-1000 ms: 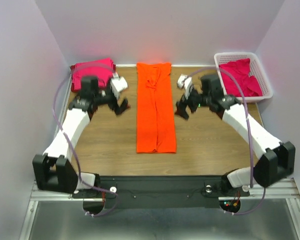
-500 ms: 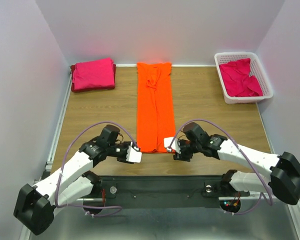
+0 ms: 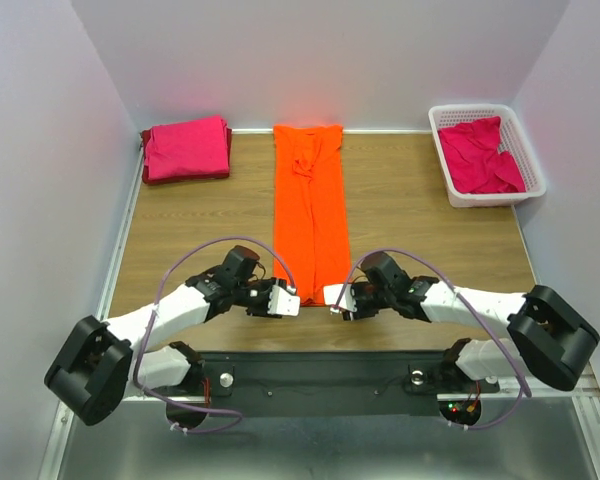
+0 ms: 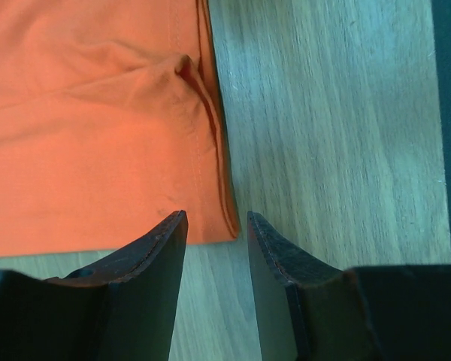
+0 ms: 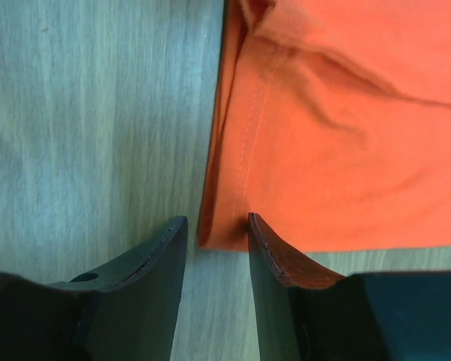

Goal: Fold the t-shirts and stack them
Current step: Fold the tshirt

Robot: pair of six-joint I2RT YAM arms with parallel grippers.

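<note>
Top external: wooden table [image 3: 190,230], both arms reaching inward low along its near edge.
Basket: white lattice basket [image 3: 533,172] at the far right corner. It holds crumpled pink t-shirts [image 3: 478,157], loose and unfolded; can't tell how many.
Far left corner: folded pink stack [image 3: 186,148] flat on the table, well apart from the basket; layer count unclear.
Orange t-shirt: orange t-shirt [image 3: 310,210] lies mid-table between the stack and the basket, folded into a long narrow strip running from the far edge toward the near edge. It's bunched near the far end and flat elsewhere.
Left gripper: left gripper [image 3: 286,302] is at the strip's near left corner, pointing inward.
Left wrist: fingers [image 4: 154,248] are parted by a narrow gap. The hem corner sits right at the mouth of that gap, one tip over cloth and the other over bare wood. Nothing is clamped; can't tell whether the tips touch the cloth.
Right gripper: right gripper [image 3: 338,298] is at the strip's near right corner, mirroring the left.
Right wrist: fingertips [image 5: 274,252] are a narrow slot apart, with the hem corner between them at the tips. One tip is over cloth, the other over wood. No grip is visible on the cloth, and contact is unclear.
</note>
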